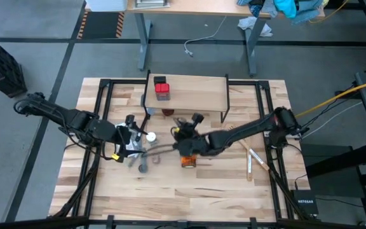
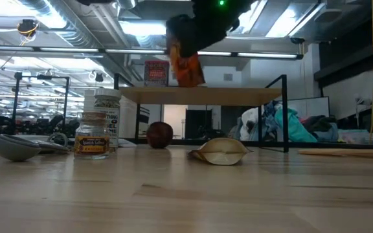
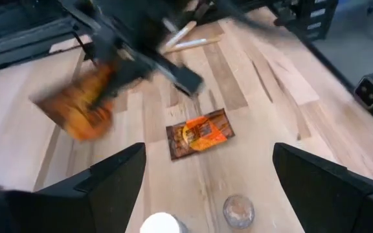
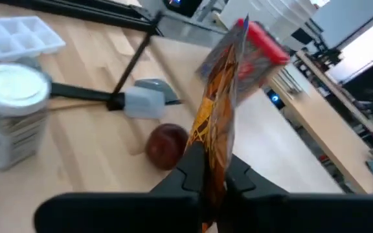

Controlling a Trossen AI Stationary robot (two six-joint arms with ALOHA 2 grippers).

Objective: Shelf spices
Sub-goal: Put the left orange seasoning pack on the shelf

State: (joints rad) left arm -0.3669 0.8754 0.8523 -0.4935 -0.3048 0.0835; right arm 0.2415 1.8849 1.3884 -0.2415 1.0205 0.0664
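My right gripper [image 2: 193, 40] is raised in front of the light-wood shelf [image 1: 196, 95] and shut on an orange packet [image 2: 186, 65], about level with the shelf board [image 2: 206, 96]. A red-topped box [image 1: 162, 89] stands on the shelf. A second orange packet [image 3: 199, 134] lies flat on the table. My left gripper [image 3: 206, 188] hovers open above a white-capped jar [image 1: 150, 136] and a small brown-capped jar [image 3: 238, 210], touching nothing. Both jars [image 2: 93, 139] stand upright on the table, and a reddish round thing [image 2: 159, 134] lies under the shelf. My right gripper pinches the orange packet between its two fingers at one end [image 4: 214, 162]. The packet shows edge-on in the wrist view and reaches away past the fingertips. It is lifted clear of the table and hangs below the gripper, slightly tilted [image 2: 188, 68].
A grey utensil [image 2: 15, 145] lies at the table's left, near the jars. A grey-headed spatula [image 4: 147, 100] and a pale ice tray [image 4: 18, 35] lie by the shelf's black legs [image 1: 148, 95]. Wooden sticks [image 1: 251, 159] rest to the right. Bare table stretches along the near edge.
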